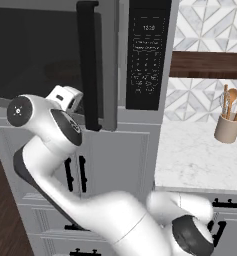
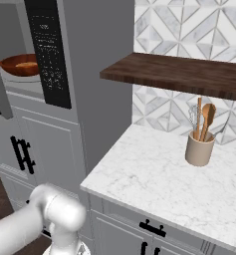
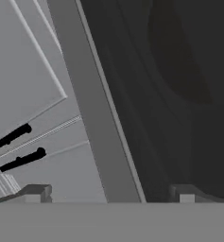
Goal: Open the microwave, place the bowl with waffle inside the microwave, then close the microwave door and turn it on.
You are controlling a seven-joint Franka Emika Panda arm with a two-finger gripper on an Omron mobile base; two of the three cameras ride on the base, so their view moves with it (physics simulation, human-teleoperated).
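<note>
— Where is your tool right now?

— My tool [image 3: 111, 196] sits at the bottom of the hand view, its two fingertips [image 3: 35, 193] standing wide apart with nothing between them. They straddle the grey lower frame of the microwave door [image 3: 92, 118], which runs as a slanted band through the middle of that view, with the dark tinted window to its right.

— And the door itself?

— In the left base view the microwave door [image 1: 40, 55] takes up the upper left, its long black bar handle [image 1: 89, 65] hanging upright just left of the black control panel [image 1: 147, 55]. My arm crosses below it, the hand just left of the handle's lower part.

— Where is the bowl?

— Inside the microwave [image 2: 79, 74] (seen at the upper left of the right base view). The bowl [image 2: 17, 64] rests in the cavity, and the waffle [image 2: 26, 64] lies in it.

— Anything else around?

— A beige utensil cup [image 2: 199, 147] with wooden spoons stands on the marble worktop [image 2: 154, 184], right of centre, under a dark wooden shelf [image 2: 179, 72].
</note>
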